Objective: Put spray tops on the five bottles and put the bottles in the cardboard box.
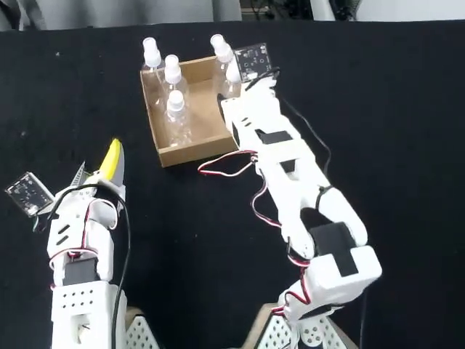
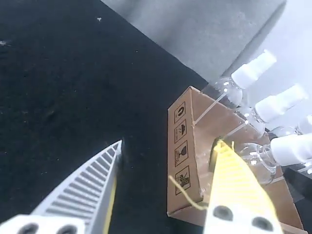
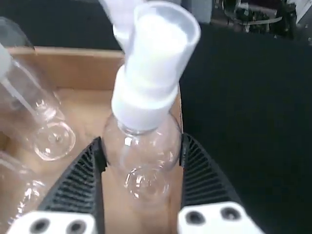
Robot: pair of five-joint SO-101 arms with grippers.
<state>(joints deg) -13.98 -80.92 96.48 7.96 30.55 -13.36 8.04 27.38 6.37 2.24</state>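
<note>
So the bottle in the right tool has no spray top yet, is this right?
No. The bottle in the right tool already has a white spray top on it; the right wrist view shows this.

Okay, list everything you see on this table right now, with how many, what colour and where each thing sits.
spray bottles: five, clear with white tops, upright in the cardboard box
gripped bottle: one of the five, against the box's right wall
cardboard box: one, brown, far middle of the table
table: one, black
left gripper: one, grey and yellow fingers, open, near left of the table, apart from the box
right gripper: one, black fingers, closed on the gripped bottle
</note>
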